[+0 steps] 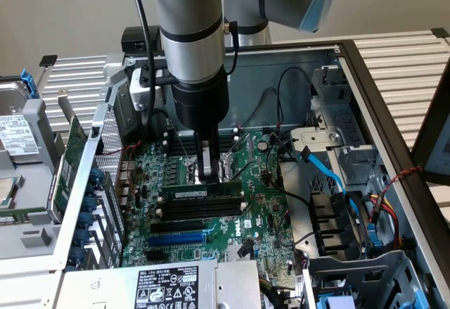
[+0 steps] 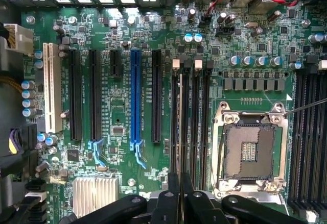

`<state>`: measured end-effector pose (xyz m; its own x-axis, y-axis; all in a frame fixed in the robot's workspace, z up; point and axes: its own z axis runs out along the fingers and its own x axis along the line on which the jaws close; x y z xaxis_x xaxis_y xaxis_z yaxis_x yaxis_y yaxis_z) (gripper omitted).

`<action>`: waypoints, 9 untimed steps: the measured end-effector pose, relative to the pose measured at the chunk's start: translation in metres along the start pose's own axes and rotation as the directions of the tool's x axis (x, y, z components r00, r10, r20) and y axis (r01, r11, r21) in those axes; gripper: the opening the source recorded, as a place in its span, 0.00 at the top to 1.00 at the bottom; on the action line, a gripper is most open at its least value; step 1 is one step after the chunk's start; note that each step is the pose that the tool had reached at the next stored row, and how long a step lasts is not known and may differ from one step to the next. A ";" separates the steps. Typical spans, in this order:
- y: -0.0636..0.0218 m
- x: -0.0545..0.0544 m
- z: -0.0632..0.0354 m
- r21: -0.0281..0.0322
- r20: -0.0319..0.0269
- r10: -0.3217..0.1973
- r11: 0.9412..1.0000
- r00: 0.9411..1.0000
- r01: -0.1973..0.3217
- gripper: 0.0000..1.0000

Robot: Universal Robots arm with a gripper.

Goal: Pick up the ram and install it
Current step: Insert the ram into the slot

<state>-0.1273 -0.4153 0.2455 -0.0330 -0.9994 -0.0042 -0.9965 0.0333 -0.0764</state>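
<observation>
1. My tool (image 1: pixel 208 176) is closed thin, pinching the ram (image 1: pixel 200 193) by its top edge, so the stick stays square.
2. The ram stands upright in its memory slot (image 2: pixel 175 112) beside the CPU socket (image 2: pixel 250 150), lined up for seating.

Open computer case (image 1: pixel 370 91), motherboard (image 1: pixel 253 203) exposed. Arm hangs in from above. Gripper (image 1: pixel 209 175) points straight down, fingers drawn together, tips at the upper edge of the ram (image 1: pixel 200 193). Ram stands on its long edge, white label toward the camera, with black slots (image 1: pixel 190 214) just in front of it and a blue slot (image 1: pixel 176 238) nearer still. CPU socket (image 1: pixel 230 167) sits just beside the gripper on the exterior view's right. Blue cable (image 1: pixel 330 175) lies further right.
</observation>
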 end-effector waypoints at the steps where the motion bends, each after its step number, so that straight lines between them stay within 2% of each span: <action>1: 0.0003 0.000 0.0003 0.000 0.006 0.000 1.000 1.000 0.000 0.87; 3: 0.0011 0.001 0.0006 0.000 0.007 0.001 1.000 1.000 -0.001 0.87; 9: 0.0022 0.002 0.0010 0.000 0.005 0.000 1.000 1.000 0.000 0.87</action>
<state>-0.1295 -0.4168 0.2444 -0.0330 -0.9994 -0.0096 -0.9965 0.0337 -0.0766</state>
